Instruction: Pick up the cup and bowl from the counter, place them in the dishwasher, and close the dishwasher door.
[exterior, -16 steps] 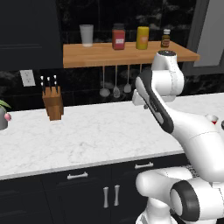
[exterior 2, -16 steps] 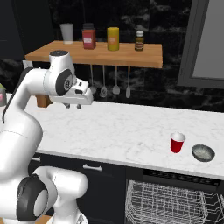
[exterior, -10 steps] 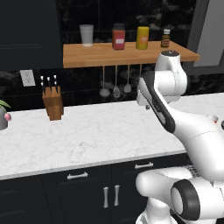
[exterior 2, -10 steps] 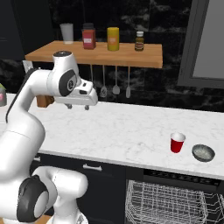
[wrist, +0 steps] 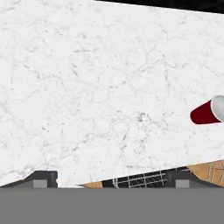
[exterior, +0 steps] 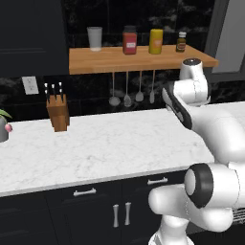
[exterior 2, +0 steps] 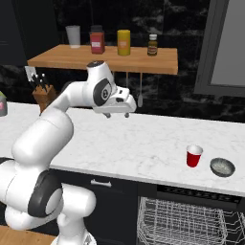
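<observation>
The red cup stands upright on the white marble counter, toward its right end. The small grey bowl sits just to the right of it. My gripper hovers above the counter's middle, well to the left of both, open and holding nothing. In the hand view the gripper shows dark fingertips wide apart, and the cup lies at the right edge. Below the counter the dishwasher is open, with its grey wire rack showing. The dishwasher door is out of view.
A wooden shelf with jars and a tumbler hangs on the back wall, with utensils hanging under it. A knife block stands at the counter's back left, a plant pot at its far left. Black cabinets run below.
The arm has swung to the right over the counter, carrying the open gripper nearer the cup and bowl. The cup, bowl and base have not moved.
</observation>
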You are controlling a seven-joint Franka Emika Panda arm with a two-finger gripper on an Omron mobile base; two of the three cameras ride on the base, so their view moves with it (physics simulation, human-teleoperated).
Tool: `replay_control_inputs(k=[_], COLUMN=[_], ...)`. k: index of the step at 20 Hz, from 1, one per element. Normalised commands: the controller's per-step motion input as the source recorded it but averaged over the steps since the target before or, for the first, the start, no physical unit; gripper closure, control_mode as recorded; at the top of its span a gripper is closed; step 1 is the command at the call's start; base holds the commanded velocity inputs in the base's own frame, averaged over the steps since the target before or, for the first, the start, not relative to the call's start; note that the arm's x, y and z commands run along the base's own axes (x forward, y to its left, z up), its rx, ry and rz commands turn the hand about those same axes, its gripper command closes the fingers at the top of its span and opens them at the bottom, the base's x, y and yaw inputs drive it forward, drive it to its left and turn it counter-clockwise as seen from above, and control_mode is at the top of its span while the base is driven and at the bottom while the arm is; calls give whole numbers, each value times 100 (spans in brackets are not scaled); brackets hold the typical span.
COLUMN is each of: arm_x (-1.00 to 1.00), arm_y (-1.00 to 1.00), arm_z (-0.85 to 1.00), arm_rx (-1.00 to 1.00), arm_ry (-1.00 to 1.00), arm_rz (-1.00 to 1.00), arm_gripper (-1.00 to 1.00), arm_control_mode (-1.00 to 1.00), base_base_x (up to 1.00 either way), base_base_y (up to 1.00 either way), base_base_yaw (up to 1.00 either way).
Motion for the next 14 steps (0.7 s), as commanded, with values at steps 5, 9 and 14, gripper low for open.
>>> replay_control_inputs(k=[5, 9, 14], arm_x=[0, 0, 0], arm_y=[-100, -94, -98], arm_z=[-10, -20, -36], arm_rx=[-4, 6, 9], arm_ry=[3, 1, 0], arm_rz=[-44, -22, -10], arm_gripper=[-100, -100, -100], arm_control_mode=[-100, -100, -100], base_base_x=[0, 0, 0], base_base_y=[0, 0, 0], base_base_yaw=[0, 0, 0])
